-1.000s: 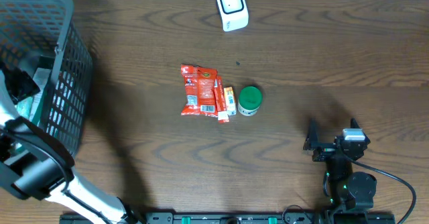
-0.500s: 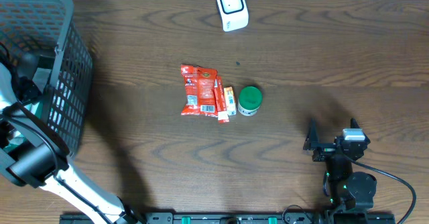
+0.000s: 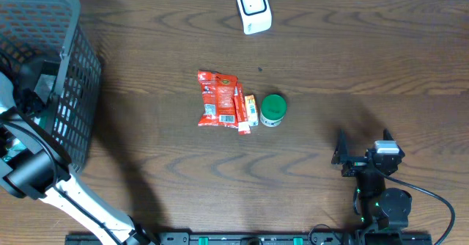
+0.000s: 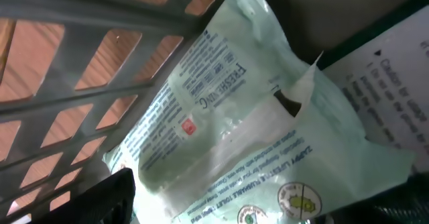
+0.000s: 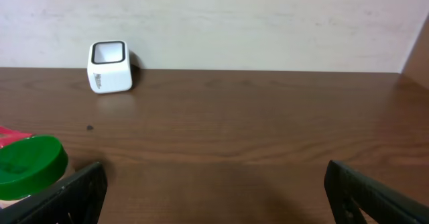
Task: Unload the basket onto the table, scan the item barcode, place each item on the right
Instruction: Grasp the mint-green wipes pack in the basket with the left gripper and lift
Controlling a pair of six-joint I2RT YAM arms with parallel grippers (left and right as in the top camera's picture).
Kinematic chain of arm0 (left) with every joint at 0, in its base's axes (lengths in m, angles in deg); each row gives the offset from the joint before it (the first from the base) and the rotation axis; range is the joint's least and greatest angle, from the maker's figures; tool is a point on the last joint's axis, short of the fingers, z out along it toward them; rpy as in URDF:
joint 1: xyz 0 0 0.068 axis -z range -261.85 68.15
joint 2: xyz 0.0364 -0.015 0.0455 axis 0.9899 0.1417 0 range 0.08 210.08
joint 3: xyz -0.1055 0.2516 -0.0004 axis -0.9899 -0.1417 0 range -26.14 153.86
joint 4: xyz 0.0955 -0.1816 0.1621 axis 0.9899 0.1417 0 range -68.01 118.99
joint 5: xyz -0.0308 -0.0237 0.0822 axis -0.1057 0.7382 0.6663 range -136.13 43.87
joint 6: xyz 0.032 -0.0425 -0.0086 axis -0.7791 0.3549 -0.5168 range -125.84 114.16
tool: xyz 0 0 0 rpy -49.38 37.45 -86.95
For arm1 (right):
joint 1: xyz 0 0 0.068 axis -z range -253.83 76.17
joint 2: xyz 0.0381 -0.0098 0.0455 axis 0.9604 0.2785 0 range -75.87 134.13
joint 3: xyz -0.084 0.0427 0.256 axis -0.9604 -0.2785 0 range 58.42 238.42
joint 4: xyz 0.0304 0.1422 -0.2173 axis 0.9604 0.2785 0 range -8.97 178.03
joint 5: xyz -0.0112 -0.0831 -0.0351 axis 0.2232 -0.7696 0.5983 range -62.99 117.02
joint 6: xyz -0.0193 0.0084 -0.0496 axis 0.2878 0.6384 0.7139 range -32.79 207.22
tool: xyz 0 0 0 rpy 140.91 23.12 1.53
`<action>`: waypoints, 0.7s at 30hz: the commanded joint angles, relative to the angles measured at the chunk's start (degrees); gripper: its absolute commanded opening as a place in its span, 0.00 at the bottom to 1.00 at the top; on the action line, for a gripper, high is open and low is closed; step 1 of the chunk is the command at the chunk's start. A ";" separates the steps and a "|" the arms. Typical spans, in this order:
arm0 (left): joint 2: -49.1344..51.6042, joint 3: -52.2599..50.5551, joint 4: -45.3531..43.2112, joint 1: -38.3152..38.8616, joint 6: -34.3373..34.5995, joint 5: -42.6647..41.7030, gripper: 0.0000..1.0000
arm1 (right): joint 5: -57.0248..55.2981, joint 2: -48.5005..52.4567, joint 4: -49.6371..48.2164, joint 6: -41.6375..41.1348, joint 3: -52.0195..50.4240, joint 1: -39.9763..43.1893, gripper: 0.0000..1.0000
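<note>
I am holding my left hand (image 3: pixel 35 83) down inside the grey basket (image 3: pixel 77 61). A pale green printed packet (image 4: pixel 241 123) is lying right in front of it, filling most of what my wrist camera sees. One dark finger (image 4: pixel 110 197) is showing at the packet's lower left edge, and the packet is running across the gap toward the other side. I cannot tell whether I am clamping it or only hovering against it. A white printed box (image 4: pixel 395 90) is lying just past the packet, away from my fingers.

I am holding my right hand (image 3: pixel 364 139) low over the worktop (image 3: pixel 352 54), fingers spread wide with nothing between them. The white scanner (image 5: pixel 109 66) is standing far ahead of it, slightly to its left. A green-lidded jar (image 5: pixel 30 167) is sitting near its left finger, beside a red snack bag (image 3: pixel 217 98).
</note>
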 commanded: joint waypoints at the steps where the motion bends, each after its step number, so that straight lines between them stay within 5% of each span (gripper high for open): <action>1: 2.21 -0.26 -0.28 -0.42 -0.81 0.33 0.77 | 0.28 0.00 0.22 -0.57 -0.09 -0.07 0.99; 10: 2.36 -0.26 -1.01 -0.42 -0.15 -0.81 0.60 | 0.28 0.00 0.22 -0.57 -0.09 -0.07 0.99; 21: 2.36 -1.05 -2.60 -0.42 -0.42 -7.04 0.58 | 0.28 0.00 0.22 -0.57 -0.09 -0.07 0.99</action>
